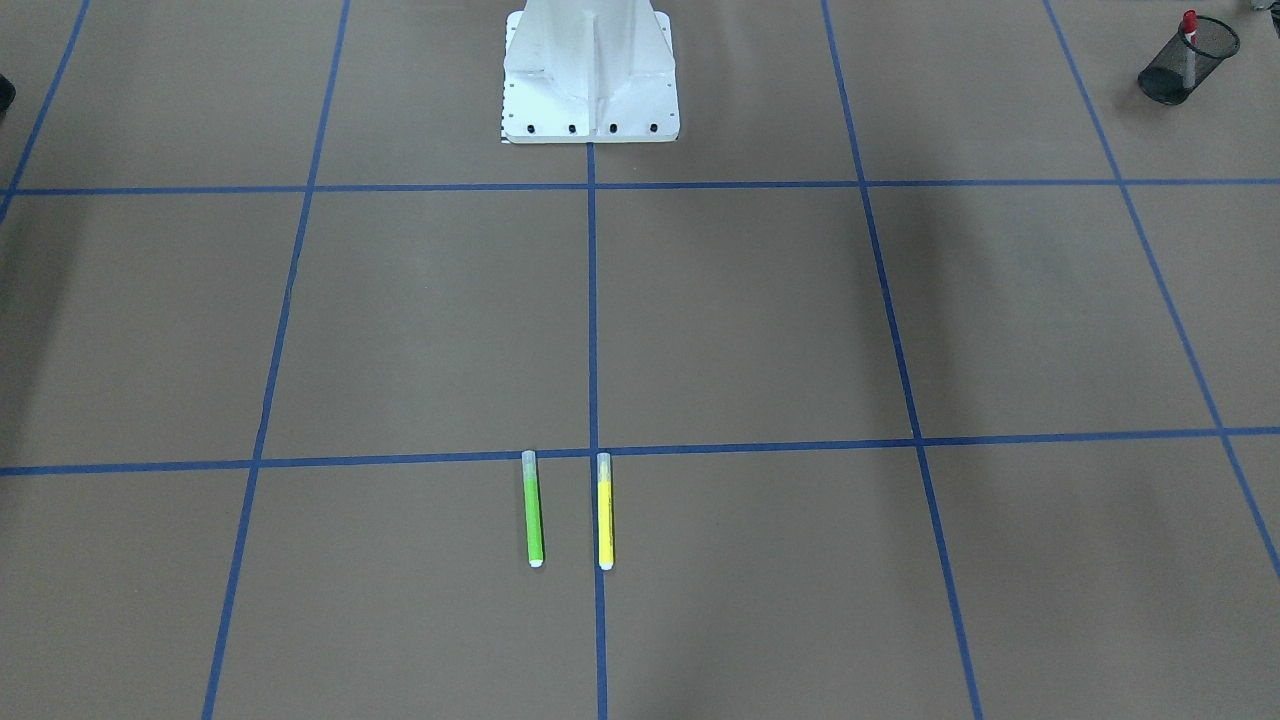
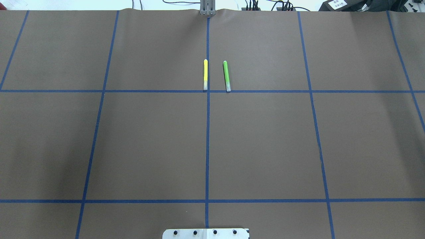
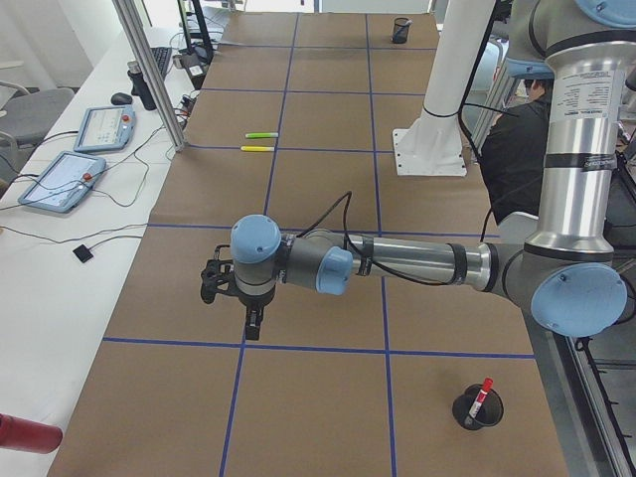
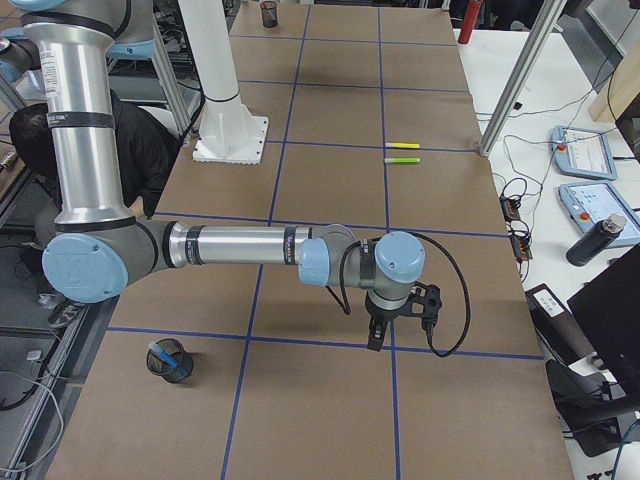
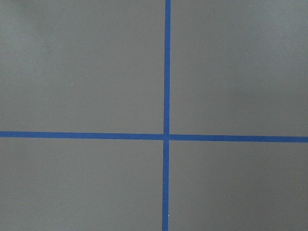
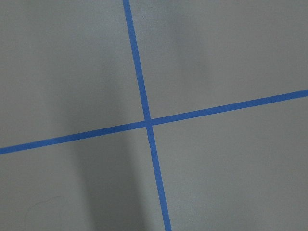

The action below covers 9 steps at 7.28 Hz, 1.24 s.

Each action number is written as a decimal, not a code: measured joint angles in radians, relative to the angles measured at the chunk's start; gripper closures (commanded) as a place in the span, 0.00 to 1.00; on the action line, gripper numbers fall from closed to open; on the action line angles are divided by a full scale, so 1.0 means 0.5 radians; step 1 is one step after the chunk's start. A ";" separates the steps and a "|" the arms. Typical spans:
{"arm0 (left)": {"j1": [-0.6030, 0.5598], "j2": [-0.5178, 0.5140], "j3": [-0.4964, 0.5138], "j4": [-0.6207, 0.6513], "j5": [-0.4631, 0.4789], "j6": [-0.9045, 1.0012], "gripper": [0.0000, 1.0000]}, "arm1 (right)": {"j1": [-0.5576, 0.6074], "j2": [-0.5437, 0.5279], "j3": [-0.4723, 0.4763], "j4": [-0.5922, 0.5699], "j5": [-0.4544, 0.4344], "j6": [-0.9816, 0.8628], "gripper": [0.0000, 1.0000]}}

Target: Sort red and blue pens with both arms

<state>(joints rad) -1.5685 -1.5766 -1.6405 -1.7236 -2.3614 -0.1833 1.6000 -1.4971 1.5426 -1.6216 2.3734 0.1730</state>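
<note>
Red pen (image 3: 482, 395) sits tilted in left cup (image 3: 475, 412), back toward my base from left gripper (image 3: 253, 326). Blue pen (image 4: 160, 352) is in right cup (image 4: 172, 366), likewise behind right gripper (image 4: 374, 338). Can't tell whether either gripper's fingers are apart. Looks sorted.

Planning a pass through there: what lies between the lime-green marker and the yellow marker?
Only bare brown paper and one blue tape line, running right beside the yellow marker, apart from the lime-green marker. The overhead view shows it.
</note>
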 measured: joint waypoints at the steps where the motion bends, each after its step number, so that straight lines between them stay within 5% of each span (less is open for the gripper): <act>1: -0.001 0.005 -0.009 0.005 -0.001 -0.001 0.00 | 0.000 0.000 -0.003 0.000 -0.007 0.000 0.00; 9: -0.001 0.009 -0.013 0.008 -0.002 -0.002 0.00 | 0.000 0.003 -0.001 0.003 -0.028 0.001 0.00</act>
<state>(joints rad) -1.5692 -1.5721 -1.6471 -1.7198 -2.3623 -0.1841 1.5999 -1.4957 1.5422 -1.6199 2.3593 0.1733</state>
